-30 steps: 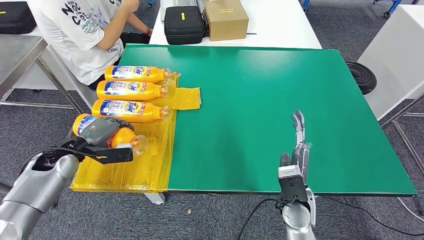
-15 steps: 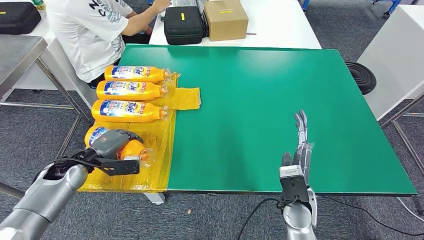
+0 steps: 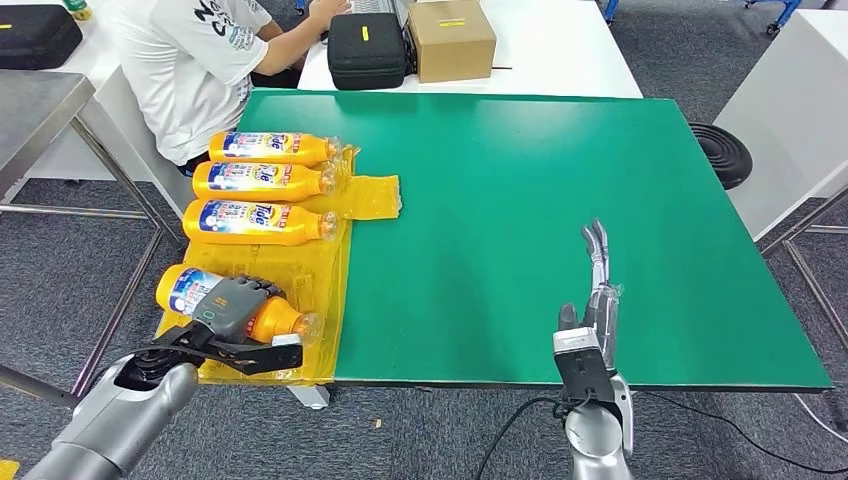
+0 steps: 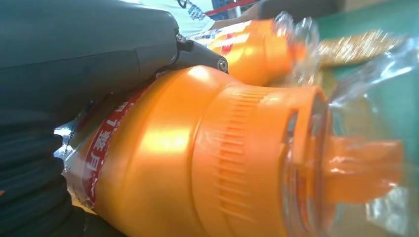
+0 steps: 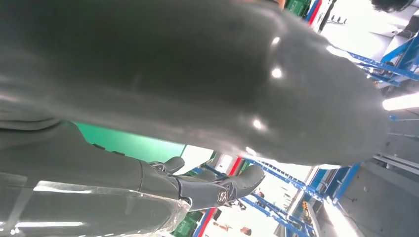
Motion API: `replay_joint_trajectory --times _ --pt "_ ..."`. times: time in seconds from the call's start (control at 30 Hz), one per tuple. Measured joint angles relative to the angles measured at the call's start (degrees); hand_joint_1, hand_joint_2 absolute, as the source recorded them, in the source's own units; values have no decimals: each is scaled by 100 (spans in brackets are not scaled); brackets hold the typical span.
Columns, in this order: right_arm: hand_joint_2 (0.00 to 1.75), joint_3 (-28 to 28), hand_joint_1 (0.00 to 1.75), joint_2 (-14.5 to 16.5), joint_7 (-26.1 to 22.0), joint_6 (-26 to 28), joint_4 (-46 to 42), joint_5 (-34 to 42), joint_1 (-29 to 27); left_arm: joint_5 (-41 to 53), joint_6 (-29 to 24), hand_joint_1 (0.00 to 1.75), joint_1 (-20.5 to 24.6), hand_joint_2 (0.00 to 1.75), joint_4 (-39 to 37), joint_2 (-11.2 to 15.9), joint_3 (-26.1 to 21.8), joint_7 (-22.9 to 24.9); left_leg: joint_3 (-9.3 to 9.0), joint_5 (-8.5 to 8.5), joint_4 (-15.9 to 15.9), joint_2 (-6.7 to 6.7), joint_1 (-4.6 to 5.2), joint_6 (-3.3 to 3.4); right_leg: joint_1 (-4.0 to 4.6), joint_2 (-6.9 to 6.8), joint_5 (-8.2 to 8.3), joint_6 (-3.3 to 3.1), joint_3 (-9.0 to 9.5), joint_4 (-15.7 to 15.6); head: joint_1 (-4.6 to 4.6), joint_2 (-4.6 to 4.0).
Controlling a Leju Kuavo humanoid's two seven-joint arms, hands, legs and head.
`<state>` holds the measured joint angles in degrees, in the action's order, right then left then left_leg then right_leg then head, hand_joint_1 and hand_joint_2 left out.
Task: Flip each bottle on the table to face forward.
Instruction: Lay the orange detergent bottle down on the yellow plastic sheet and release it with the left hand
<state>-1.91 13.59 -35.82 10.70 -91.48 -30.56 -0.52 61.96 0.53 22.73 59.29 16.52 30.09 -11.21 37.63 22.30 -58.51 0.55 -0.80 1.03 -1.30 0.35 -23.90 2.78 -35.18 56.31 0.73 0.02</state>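
The left hand (image 3: 232, 312) grips the nearest bottle (image 3: 215, 298) on the yellow sheet (image 3: 330, 262), lowering it with its label already showing; the right hand (image 3: 597, 290) rests with its fingers straight, holding nothing.

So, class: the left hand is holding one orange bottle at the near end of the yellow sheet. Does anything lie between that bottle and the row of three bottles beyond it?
Nothing visible does. The left hand grips the bottle, and bare yellow sheet separates it from the nearest bottle of the row.
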Motion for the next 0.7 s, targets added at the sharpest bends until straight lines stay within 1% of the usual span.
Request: replay_joint_trajectory --times 0.13,0.27,0.33,0.4,0.5,0.63,0.67,0.7 --pt "0 4 0 -1 1 7 59 -9 22 466 -10 173 15 175 -155 -66 15 108 -12 -1 2 12 0 -1 0 -7 -5 -3 14 0 1 0" --pt "0 10 0 -3 1 14 104 -6 31 646 34 171 124 175 -332 -109 55 131 -29 -1 3 23 0 -3 -1 -12 -12 -12 31 -2 0 0" --pt "0 20 0 -7 1 14 131 11 40 649 116 166 215 175 -446 -126 86 46 -33 -4 4 28 0 -5 -1 -15 -11 -13 36 -2 -1 0" --pt "0 45 0 -12 -8 14 172 54 54 602 251 157 323 175 -581 -133 128 -127 -40 -7 4 32 0 -9 -1 -17 -9 -14 44 -2 -1 0" --pt "0 92 0 -26 -56 31 261 120 60 451 414 128 453 175 -772 -123 172 -381 -56 -9 5 32 0 -12 0 -17 -4 -20 60 -1 0 0" --pt "0 129 0 -44 -130 87 370 193 78 244 633 65 627 175 -937 -72 225 -656 -62 -12 5 31 -1 -14 3 -15 5 -24 63 1 -1 0" --pt "0 135 0 -49 -136 98 392 210 85 174 728 57 674 175 -971 -52 246 -750 -63 -12 5 31 -1 -15 3 -15 7 -23 63 2 -1 0" --pt "0 138 0 -55 -139 107 411 223 91 105 818 52 716 175 -1002 -30 263 -841 -64 -12 5 30 -1 -15 3 -14 8 -22 62 3 0 0"
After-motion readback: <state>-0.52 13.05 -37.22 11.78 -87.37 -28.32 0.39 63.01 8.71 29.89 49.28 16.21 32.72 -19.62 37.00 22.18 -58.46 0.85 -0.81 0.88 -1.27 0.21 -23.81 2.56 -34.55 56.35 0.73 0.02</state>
